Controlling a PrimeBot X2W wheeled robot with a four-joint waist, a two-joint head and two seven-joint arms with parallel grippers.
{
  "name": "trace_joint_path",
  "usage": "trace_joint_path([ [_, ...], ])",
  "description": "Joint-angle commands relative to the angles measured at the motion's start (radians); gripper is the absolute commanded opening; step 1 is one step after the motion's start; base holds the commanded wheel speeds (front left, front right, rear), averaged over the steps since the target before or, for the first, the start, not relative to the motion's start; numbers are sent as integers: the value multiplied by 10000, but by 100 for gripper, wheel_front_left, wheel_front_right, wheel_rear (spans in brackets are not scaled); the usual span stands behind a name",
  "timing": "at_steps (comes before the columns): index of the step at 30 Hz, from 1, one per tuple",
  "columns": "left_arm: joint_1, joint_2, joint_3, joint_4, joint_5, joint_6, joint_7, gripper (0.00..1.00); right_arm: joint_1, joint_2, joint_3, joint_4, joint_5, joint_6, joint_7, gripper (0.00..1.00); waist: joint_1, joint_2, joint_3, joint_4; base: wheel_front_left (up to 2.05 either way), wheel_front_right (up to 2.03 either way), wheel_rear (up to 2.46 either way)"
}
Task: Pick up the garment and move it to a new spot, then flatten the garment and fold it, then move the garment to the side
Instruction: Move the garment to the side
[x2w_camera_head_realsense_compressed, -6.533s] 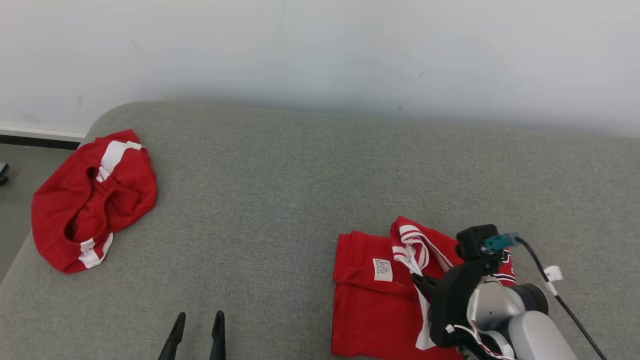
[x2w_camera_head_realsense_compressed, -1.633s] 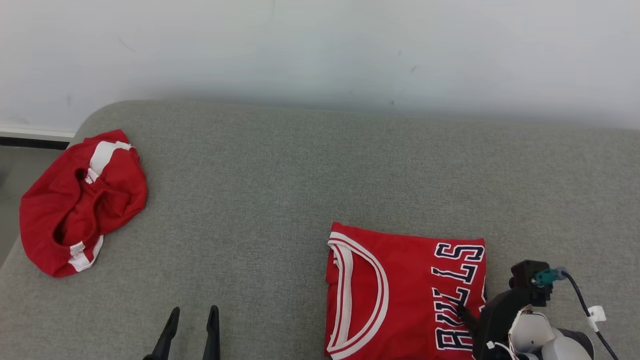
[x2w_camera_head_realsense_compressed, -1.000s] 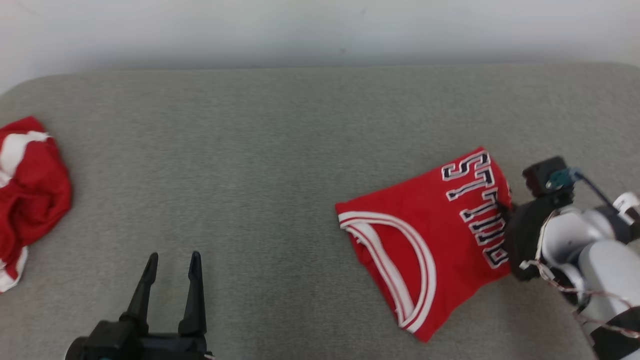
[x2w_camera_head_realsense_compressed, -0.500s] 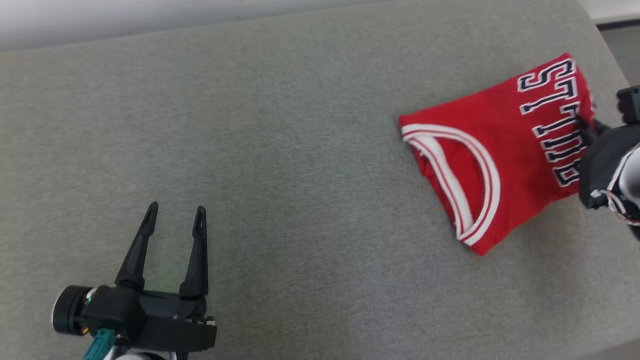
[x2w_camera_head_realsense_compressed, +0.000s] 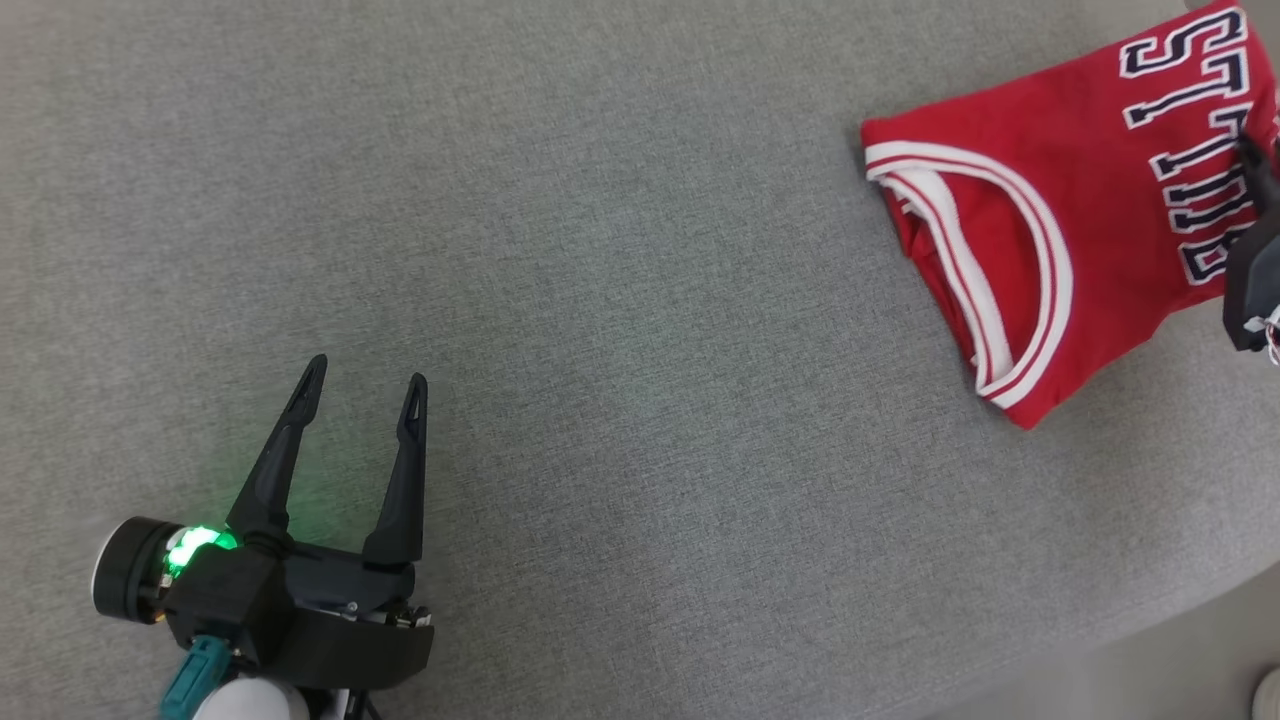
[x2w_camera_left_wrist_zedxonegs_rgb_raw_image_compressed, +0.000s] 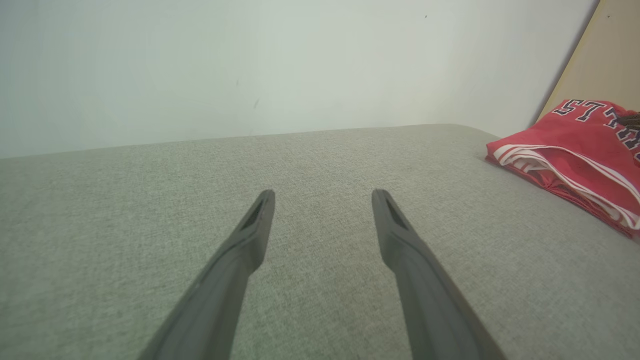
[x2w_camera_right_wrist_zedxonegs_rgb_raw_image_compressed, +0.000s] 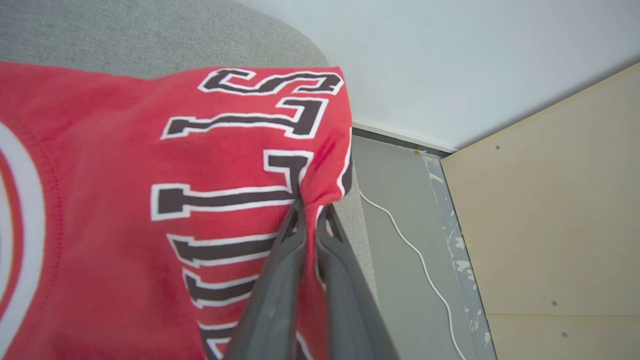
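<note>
Red jersey (x2w_camera_head_realsense_compressed: 1090, 200) with white trim, navy lettering, grey couch (x2w_camera_head_realsense_compressed: 600, 300)

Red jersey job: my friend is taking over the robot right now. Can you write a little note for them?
Left gripper: open, holding nothing, over the grey cushion.
Right gripper: shut on the lettered edge of the red jersey.
Jersey: folded, lying near the cushion's right end.
Done: the folding, it seems.
Left: probably just settle it at the side and let go.
</note>
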Motion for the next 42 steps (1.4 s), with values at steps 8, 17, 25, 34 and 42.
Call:
trace_joint_path([
  [8, -18, 207, -114, -189, 38, 10, -29, 100, -314, 101, -310, 642, -822, -23, -639, 0, -1, -3, 143, -145, 0, 0, 0],
  [17, 107, 54, -286, -3, -78, 9, -29, 100, 76, 412, -577, 805, -1148, -23, -1321, 100, -1, -3, -288, 50, 0, 0, 0],
  [25, 620, -354, 123, 377, -186, 60, -29, 100, 1041, 744, -808, 277, -643, -23, -2150, 100, -1, -3, -1500, 731, 0, 0, 0],
  [34, 1616, -706, 951, 803, -182, 354, -27, 100, 3145, 1586, -1362, -1294, 1449, -23, -3473, 100, -1, -3, -3088, 1513, 0, 0, 0],
  [42, 2779, -860, 1914, 1127, -244, 430, -29, 100, 5432, 2132, -1342, -2692, 2159, -23, -4005, 100, -1, -3, -4484, 2093, 0, 0, 0],
])
